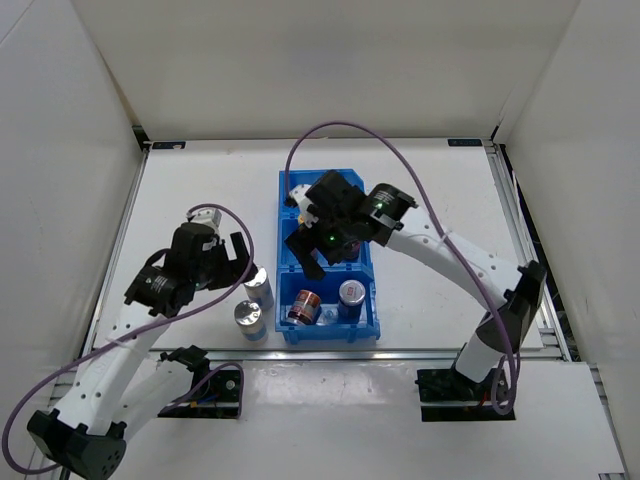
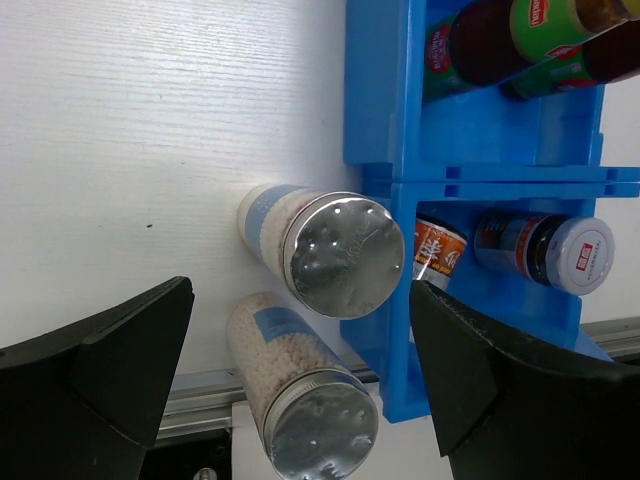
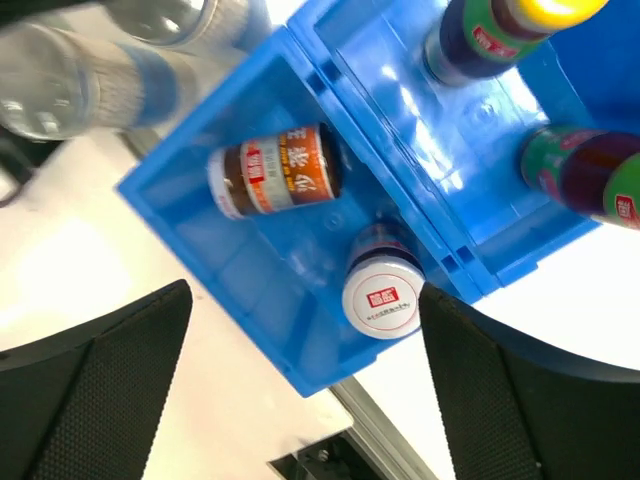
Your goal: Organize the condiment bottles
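At the table's [image 1: 200, 180] near edge, left of the blue bin [image 1: 320, 182], the nearer shaker [image 2: 315, 420] and the farther shaker [image 2: 343, 252] stand caps up beneath the wide-spread left gripper [image 2: 300, 295]. In the bin's nearest compartment a tipped shaker [image 3: 275, 170] lies flat beside the upright white-topped shaker [image 3: 382, 295]. The slim dark bottles [image 3: 480, 35] occupy the next compartment, under the right gripper [image 3: 305, 292], its jaws apart.

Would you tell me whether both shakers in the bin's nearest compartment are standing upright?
No, the orange-labelled shaker lies on its side, while the white-capped shaker stands upright beside it.
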Motion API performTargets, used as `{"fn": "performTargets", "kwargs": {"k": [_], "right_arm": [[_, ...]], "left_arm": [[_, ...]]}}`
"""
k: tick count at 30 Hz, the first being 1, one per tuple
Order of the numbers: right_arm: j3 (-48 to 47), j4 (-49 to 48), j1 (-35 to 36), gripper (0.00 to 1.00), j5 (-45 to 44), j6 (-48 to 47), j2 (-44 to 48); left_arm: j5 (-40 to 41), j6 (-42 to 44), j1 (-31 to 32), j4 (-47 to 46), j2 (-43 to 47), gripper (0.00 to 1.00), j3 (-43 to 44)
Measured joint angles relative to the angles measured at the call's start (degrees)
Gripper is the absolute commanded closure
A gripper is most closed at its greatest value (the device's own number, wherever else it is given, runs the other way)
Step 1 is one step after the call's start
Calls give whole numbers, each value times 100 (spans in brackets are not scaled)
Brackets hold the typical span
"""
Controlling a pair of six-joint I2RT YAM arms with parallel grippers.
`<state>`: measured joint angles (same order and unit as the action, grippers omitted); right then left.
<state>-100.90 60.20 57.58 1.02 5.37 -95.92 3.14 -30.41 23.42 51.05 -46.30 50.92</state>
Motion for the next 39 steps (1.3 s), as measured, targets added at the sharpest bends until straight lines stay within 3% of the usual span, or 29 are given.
{"fn": "performTargets", "kwargs": {"k": [6,12,15,21,27,35,39], "right_arm": [[-15,74,-181,9,905,-190,-136],[-46,284,-46,9,1202,-260,-813],[-385,529,22,15,1357,-247,-1156],[-1523,1038,144,17,1370,254,-1943],[-1770,1408,219,14,1266,1071,-2037],[227,452,629,4,678,1224,-1012],[514,203,813,0,-4,1117,-424]], "left_arm": [[52,22,0,-7,-46,0,0],[271,39,0,-4,111,0,4],[343,20,0,55,87,0,57],[726,-138,0,424,-59,0,520],[1196,-146,0,579,28,0,1064],[1270,105,-2,697,487,0,966],[752,573,-7,678,734,0,905]]}}
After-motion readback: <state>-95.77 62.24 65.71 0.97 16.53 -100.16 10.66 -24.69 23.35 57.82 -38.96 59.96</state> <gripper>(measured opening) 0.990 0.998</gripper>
